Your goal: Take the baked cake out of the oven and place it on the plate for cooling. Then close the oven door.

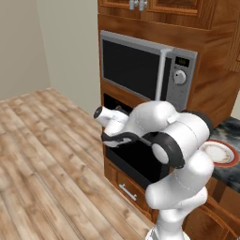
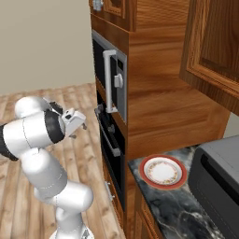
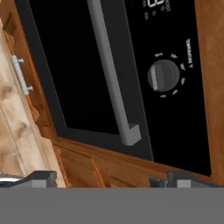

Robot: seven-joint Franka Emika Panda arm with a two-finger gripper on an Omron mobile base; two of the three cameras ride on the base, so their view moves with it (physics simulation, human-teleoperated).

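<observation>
a: the fingers point(image 3: 109, 180) are spread wide, one dark tip at each lower corner of the hand view, with nothing between them.

b: and what's straight ahead of them?

a: the oven door point(image 3: 74, 65), black glass and shut. its silver bar handle point(image 3: 111, 74) runs just beyond the fingers, apart from them, with its end bracket the nearest part. further out, to one side, there's a knob point(image 3: 162, 75) and a bit of the digital display point(image 3: 156, 3) on the oven point(image 2: 109, 140).

b: so which step do you reckon this is?

a: the very first, i'd say: getting the door open. the baked cake can't be picked out anywhere, and i'd guess it's behind that dark glass.

b: and the plate?

a: the plate point(image 2: 163, 171) sits well away from the fingers, off past the oven on the dark marble tabletop point(image 2: 182, 210), and it's bare. beside it is a grey appliance point(image 2: 219, 177). above the oven is the microwave point(image 1: 145, 70), which is not the target.

b: what does the next move need?

a: probably to bring the fingers forward until the bar lies between them, close on it, then pull it out and down. the bar is slim, so a poorly centred grip could slip off.
</observation>
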